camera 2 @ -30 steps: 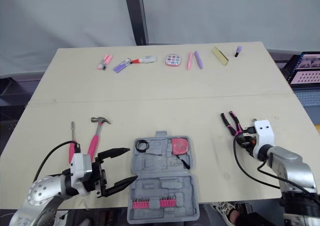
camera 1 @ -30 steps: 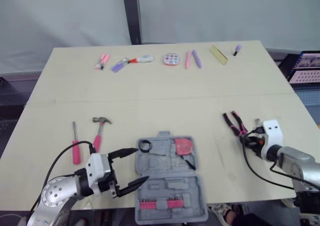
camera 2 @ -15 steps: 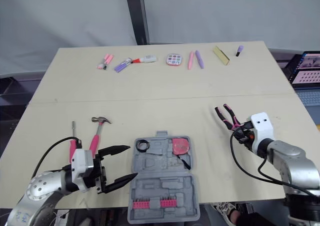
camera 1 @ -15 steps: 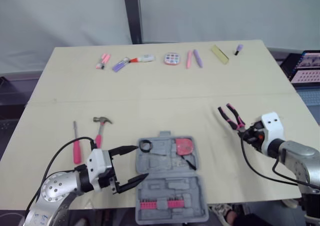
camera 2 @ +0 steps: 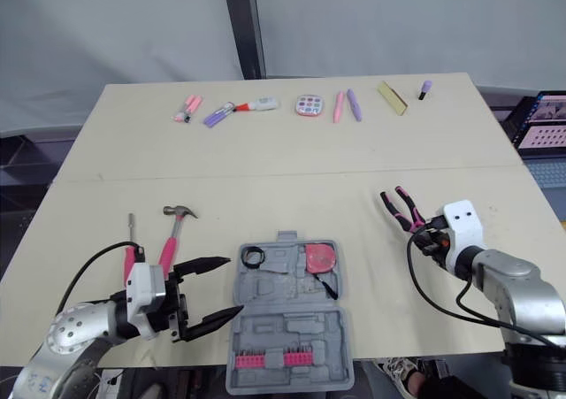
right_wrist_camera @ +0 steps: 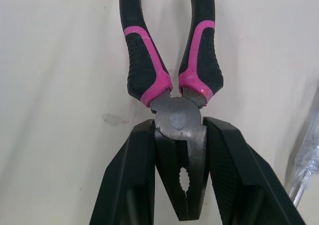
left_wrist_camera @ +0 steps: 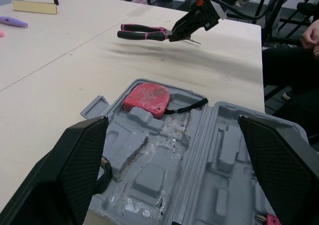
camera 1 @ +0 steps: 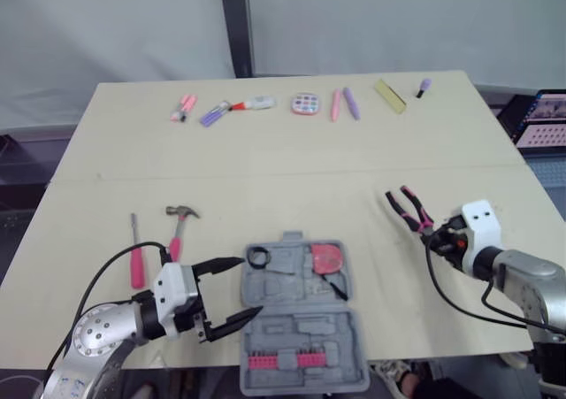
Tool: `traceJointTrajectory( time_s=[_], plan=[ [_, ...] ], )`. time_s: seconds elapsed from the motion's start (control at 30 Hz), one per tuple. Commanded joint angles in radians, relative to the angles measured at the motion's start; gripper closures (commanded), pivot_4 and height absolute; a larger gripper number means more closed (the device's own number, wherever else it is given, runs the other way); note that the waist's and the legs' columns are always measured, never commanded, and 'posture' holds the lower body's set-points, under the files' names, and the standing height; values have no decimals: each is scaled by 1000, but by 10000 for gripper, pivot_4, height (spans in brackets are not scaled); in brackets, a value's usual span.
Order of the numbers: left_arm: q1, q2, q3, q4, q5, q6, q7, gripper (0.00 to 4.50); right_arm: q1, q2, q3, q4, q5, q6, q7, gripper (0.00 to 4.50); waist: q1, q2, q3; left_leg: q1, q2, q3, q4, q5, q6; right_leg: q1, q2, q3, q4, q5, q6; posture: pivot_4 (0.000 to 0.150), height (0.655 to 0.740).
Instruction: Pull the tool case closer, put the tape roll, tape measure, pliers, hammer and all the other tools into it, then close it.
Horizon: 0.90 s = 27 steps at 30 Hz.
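Right gripper [right_wrist_camera: 180, 130] is clamping the pliers [camera 2: 402, 209] by their steel head, both black fingers pressing flat against the metal, so the pink-and-black handles are sticking out ahead and can go into the tray first. From where I'm standing the pliers are hanging just clear of the table [camera 1: 292, 160], off to the right of the tool case [camera 1: 301, 319] and well apart from it. The case is lying open at the near edge, within reach of both arms, with the red tape measure [camera 1: 325, 258] and the black tape roll [camera 1: 257, 257] sitting in its upper half. Left gripper [camera 1: 232, 291] is waiting wide open and empty just beside the case's left edge, probably placed to steady it or to go for the hammer [camera 1: 179, 225] and the pink screwdriver [camera 1: 136, 256] lying close by. I'd say the pliers are being carried towards their slot.
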<state>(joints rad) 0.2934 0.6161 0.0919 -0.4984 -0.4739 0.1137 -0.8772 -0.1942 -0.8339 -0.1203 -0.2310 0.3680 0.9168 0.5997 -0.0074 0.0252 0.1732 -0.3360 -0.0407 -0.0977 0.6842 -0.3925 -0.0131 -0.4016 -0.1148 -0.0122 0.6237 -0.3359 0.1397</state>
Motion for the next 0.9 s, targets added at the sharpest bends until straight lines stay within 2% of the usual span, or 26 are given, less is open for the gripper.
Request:
traceJointTrajectory(
  time_s=[0.03, 0.07, 0.2, 0.33, 0.67, 0.9],
  plan=[
    [4, 39, 114, 14, -46, 4, -15, 0, -218, -184, 204, -416, 154, 152, 241, 35407, -18, 5, 3, -4, 0, 5, -2, 2, 2, -7, 0, 4, 2, 1, 0, 1500, 7400],
    [9, 38, 116, 14, -46, 2, -18, 0, -233, -191, 216, -418, 159, 168, 239, 35407, -16, 3, 2, -4, 3, 5, -3, 2, 2, -9, 1, 3, 2, 1, -2, 1500, 7400],
    [14, 31, 124, 17, -47, -3, -29, 0, -259, -201, 237, -431, 178, 212, 228, 35407, 12, -16, -3, -4, 8, -7, -8, 0, -3, -7, 2, -6, 2, -1, -7, 1500, 7400],
    [15, 29, 123, 24, -46, -12, -39, 0, -257, -200, 245, -452, 190, 236, 224, 35407, 26, -16, -2, -17, -4, -7, 1, -1, 3, -13, -3, -7, 1, 4, 0, 1500, 7400],
    [14, 31, 125, 33, -38, -12, -49, 0, -322, -168, 311, -518, 232, 286, 233, 35407, 29, -17, -2, -17, 0, -2, 2, 1, 3, -12, -1, -10, -8, 10, -1, 1500, 7400],
    [46, 42, 155, 36, -36, -16, -58, 0, -416, -186, 461, -534, 189, 209, 311, 35407, 27, -17, -2, -16, 1, -2, 2, 3, 2, -12, 0, -9, -6, 10, -1, 1500, 7400]
  ],
)
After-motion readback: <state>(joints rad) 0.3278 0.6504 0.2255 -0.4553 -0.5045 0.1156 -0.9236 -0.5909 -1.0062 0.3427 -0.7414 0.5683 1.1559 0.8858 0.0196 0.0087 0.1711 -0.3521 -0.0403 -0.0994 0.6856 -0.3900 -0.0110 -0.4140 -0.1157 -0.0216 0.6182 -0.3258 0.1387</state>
